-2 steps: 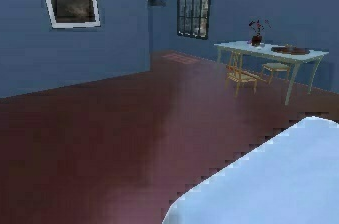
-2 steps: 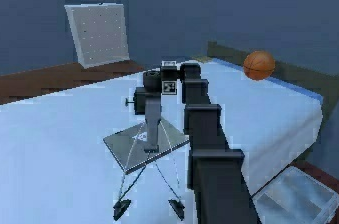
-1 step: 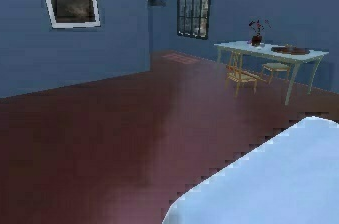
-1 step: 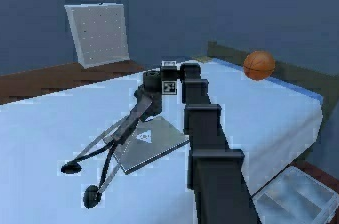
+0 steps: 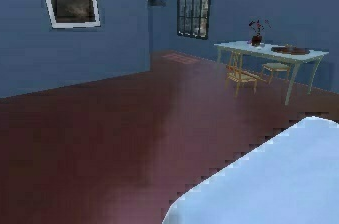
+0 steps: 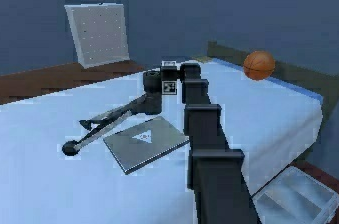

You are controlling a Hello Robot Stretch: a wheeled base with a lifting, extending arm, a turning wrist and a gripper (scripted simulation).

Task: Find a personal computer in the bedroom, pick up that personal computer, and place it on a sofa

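"So, how did the arm (image 6: 217,165) stand in the arm side view?"

"It rose as a dark bar from the bottom edge, just right of the middle, and reached out over the bed (image 6: 22,175). At its far end the gripper (image 6: 75,135) pointed towards the view's left, its thin fingers (image 6: 112,115) slanting low over the pale blue cover."

"Did it have hold of anything?"

"I could not tell. The personal computer (image 6: 147,142), a flat grey slab, lay on the bed just beside the fingers, between them and the arm; whether they touched it I could not tell either."

"What else lay around?"

"A pale panel (image 6: 97,32) stood upright at the far side, an orange ball (image 6: 259,65) rested near the bed's far right corner, and a white bin (image 6: 299,200) sat on the floor at the lower right."

"And the forward view?"

"The bed's corner filled the lower right. Beyond it stretched dark red floor (image 5: 97,130), then blue walls with a framed picture (image 5: 73,11) and a window (image 5: 195,16). A pale table (image 5: 235,45) stood at the upper right, carrying a plant (image 5: 256,32), with two chairs (image 5: 242,76) drawn up to it."
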